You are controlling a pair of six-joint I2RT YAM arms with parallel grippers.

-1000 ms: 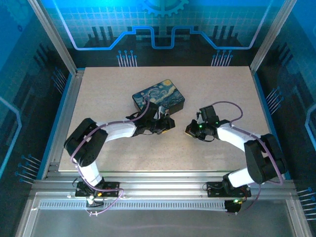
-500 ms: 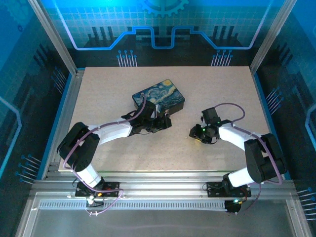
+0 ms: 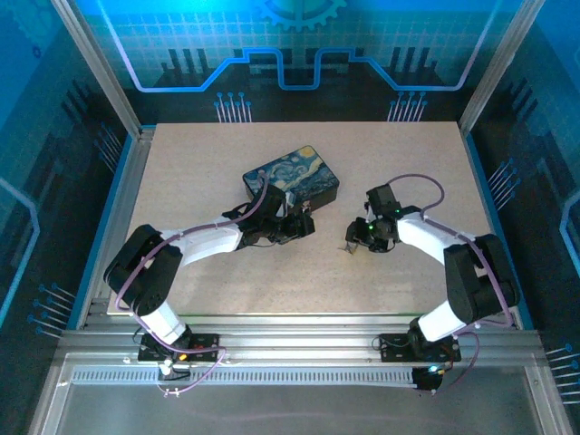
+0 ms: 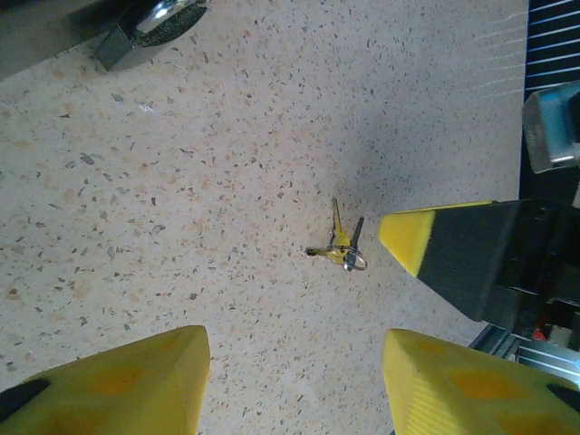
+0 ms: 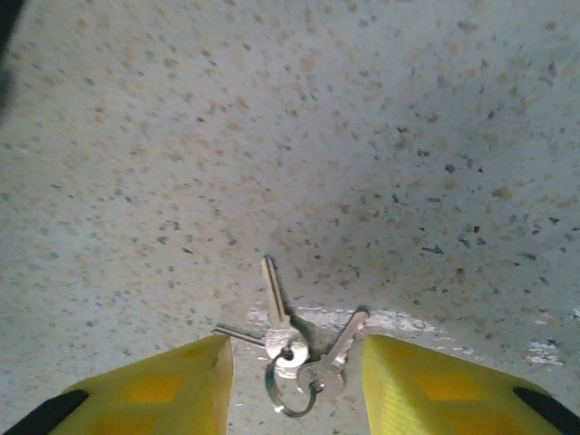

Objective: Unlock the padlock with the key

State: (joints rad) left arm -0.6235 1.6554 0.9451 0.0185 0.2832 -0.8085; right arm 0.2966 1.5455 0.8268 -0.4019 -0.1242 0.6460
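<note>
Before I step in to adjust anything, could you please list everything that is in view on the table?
table: one, beige speckled, under everything else.
painted box: one, dark with a blue-yellow swirling print, near the middle of the table.
padlock: one, dark grey with a shiny shackle, lying on the table ahead of the left pincer.
key bunch: three silvery keys on one ring, flat on the table between the right pincer's fingers.
left pincer: one, yellow-tipped, open and empty, above bare table.
right pincer: one, yellow-tipped, open, a finger on either side of the key bunch.
</note>
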